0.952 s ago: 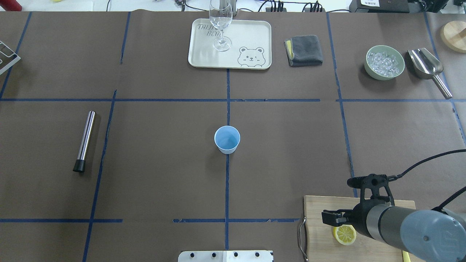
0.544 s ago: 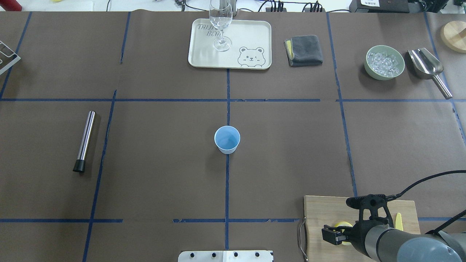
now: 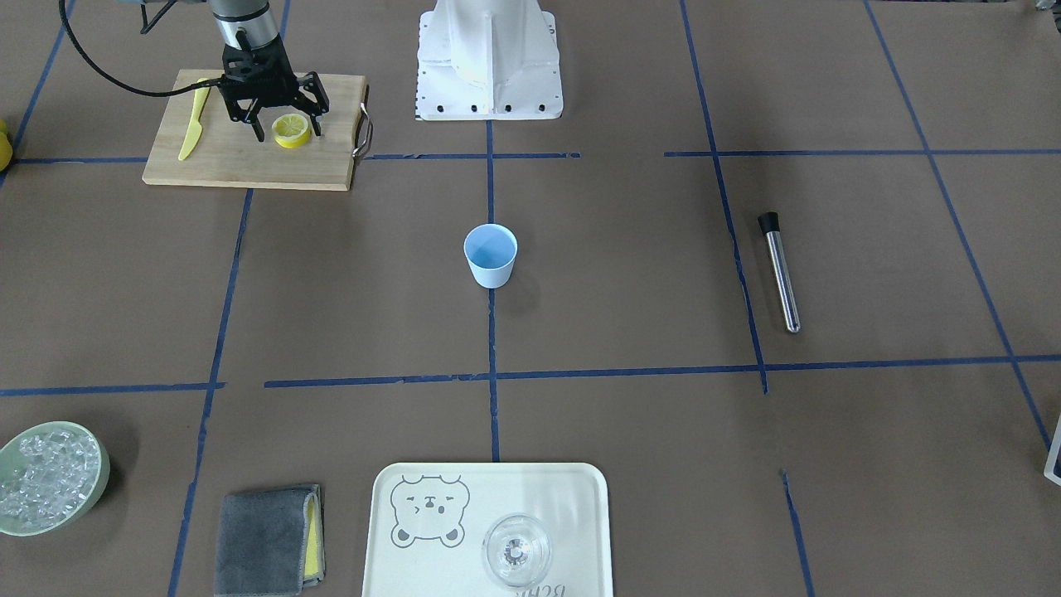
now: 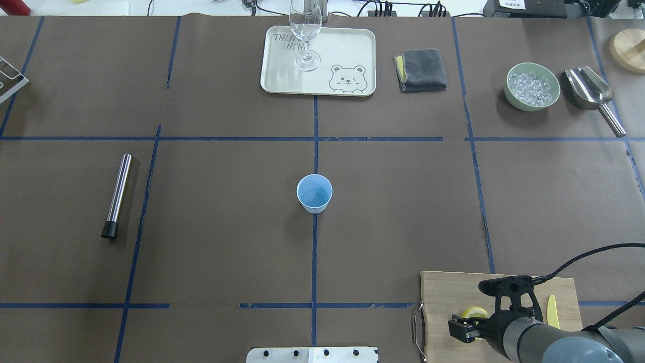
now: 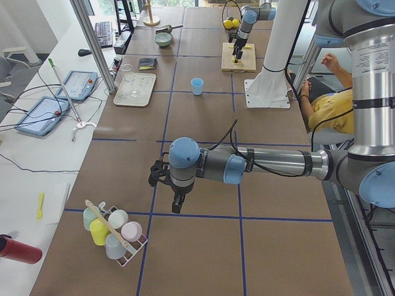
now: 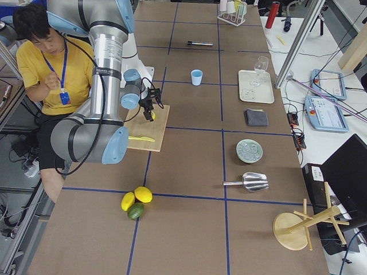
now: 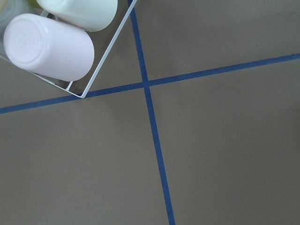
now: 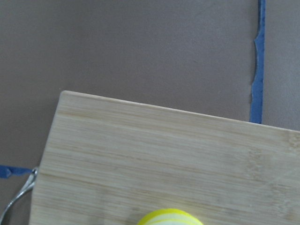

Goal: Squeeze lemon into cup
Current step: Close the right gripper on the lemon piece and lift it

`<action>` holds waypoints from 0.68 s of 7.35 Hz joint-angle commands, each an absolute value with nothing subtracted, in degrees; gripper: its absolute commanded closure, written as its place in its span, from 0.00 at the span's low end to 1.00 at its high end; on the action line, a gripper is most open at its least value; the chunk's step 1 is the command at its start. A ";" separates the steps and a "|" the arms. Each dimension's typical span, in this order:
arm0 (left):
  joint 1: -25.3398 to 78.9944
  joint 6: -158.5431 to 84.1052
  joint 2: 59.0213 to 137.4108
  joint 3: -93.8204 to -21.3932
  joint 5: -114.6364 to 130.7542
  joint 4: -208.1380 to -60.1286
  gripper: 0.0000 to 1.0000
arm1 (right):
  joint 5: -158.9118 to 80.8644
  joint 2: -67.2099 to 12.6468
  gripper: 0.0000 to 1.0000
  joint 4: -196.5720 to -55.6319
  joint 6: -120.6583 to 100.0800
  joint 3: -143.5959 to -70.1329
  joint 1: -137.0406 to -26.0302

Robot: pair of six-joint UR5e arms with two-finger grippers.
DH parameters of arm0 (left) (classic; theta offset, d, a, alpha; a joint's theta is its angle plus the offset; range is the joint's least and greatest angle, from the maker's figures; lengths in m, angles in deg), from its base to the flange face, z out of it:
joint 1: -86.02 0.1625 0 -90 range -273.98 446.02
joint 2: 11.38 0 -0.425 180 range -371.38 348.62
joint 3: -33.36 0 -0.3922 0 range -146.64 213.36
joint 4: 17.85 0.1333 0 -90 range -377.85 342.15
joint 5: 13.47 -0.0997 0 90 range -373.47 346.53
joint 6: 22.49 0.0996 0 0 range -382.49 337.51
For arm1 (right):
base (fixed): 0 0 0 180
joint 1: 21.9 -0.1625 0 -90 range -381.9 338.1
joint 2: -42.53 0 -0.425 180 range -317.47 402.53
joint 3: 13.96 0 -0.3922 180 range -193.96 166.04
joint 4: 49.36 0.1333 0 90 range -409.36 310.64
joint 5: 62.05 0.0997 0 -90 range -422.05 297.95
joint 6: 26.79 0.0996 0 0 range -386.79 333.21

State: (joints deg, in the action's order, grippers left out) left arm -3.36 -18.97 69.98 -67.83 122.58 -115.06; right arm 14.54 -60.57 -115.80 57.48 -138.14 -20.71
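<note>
Right arm has pulled back toward the base over the last second. It now sits over the lemon instead of beyond it. From overhead the gripper covers most of the slice, and more of the yellow knife shows beside the arm. Nothing else on the table shifted.

Right gripper: jaws spread wide, pointing down, one finger either side of the lemon. On the front camera they straddle it, and I can't see contact on either side, so no grip yet.

Lemon is on the cutting board toward the handle end, cut face up. It looks thick and could be two slices stacked; can't tell from here. Wrist cam only catches its yellow top at the bottom edge.

Cup is upright at table centre on the blue tape line, well apart from the board.

Left gripper hangs at the far end near the cup rack, pointing down. Side cam only, so can't tell if it's spread or closed.

Step in hand, as I read it: close on the lemon. To do it well:
- centre the fingers across the rind first, or it may squirt out sideways
- go low enough to catch the full thickness, without touching the board
- close gently, holding force only; save the real squeeze for over the cup
- lift straight up, then traverse
</note>
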 commanded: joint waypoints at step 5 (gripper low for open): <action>-3.36 -19.06 69.92 -68.50 122.58 -114.97 0.00 | 14.33 -60.48 0.10 -115.71 57.32 -138.23 -20.32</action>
State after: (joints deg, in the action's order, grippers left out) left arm -3.36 -18.99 69.99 -68.17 122.58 -115.04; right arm 14.36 -60.55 -115.72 57.33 -138.14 -20.38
